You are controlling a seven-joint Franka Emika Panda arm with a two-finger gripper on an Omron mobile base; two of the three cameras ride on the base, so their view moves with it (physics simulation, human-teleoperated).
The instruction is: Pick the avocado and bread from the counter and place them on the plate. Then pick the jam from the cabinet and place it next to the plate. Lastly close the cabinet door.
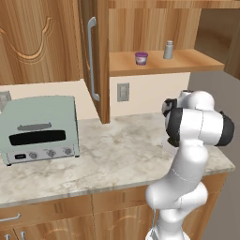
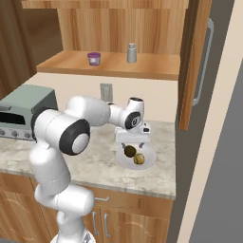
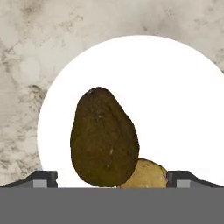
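Note:
The dark olive avocado [image 3: 105, 140] lies on the white plate [image 3: 175, 100], with the tan bread [image 3: 144, 175] tucked against it. In the right base view the avocado [image 2: 129, 151] and bread [image 2: 138, 159] sit together on the plate [image 2: 149, 156] near the counter's [image 2: 95, 159] right end. My gripper [image 2: 131, 144] hangs just above them, open, its fingertips [image 3: 43, 178] spread wide on either side of the avocado and clear of it. The purple jam [image 1: 141, 58] [image 2: 94, 58] stands on the open cabinet's shelf [image 1: 197, 61]. The cabinet door [image 1: 98, 56] stands swung open.
A grey shaker bottle [image 1: 168, 49] stands right of the jam on the shelf. A pale green toaster oven [image 1: 40, 129] occupies the counter's left part. A wall outlet [image 1: 123, 92] sits under the shelf. The open door's bar handle [image 1: 92, 58] projects over the counter.

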